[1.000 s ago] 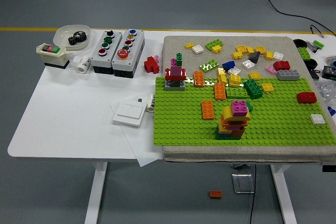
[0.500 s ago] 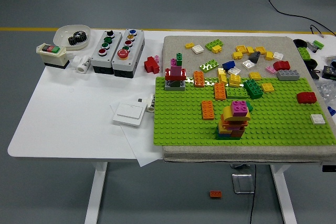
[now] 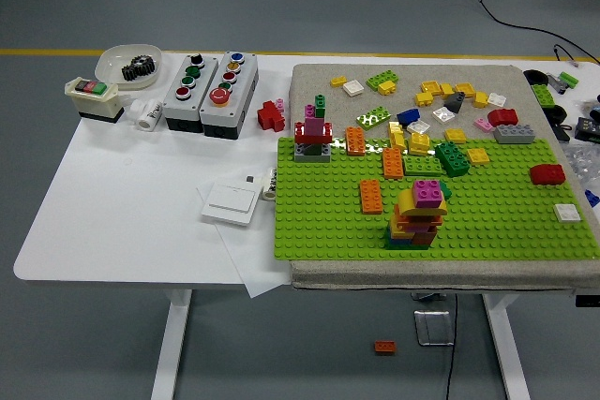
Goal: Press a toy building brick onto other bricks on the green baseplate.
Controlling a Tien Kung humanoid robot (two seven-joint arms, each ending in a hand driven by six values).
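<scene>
Nothing has moved since the earlier frames that I can see; neither arm is in view, so I cannot tell the state of either hand's fingers. On the green baseplate (image 3: 487,222), which lies on a grey mat on the white surface (image 3: 131,213), stands a stack of orange and yellow bricks (image 3: 418,220) topped by a purple brick (image 3: 428,192). A flat orange brick (image 3: 371,196) lies just left of it. Loose bricks (image 3: 441,100) are scattered beyond the baseplate's far edge.
</scene>
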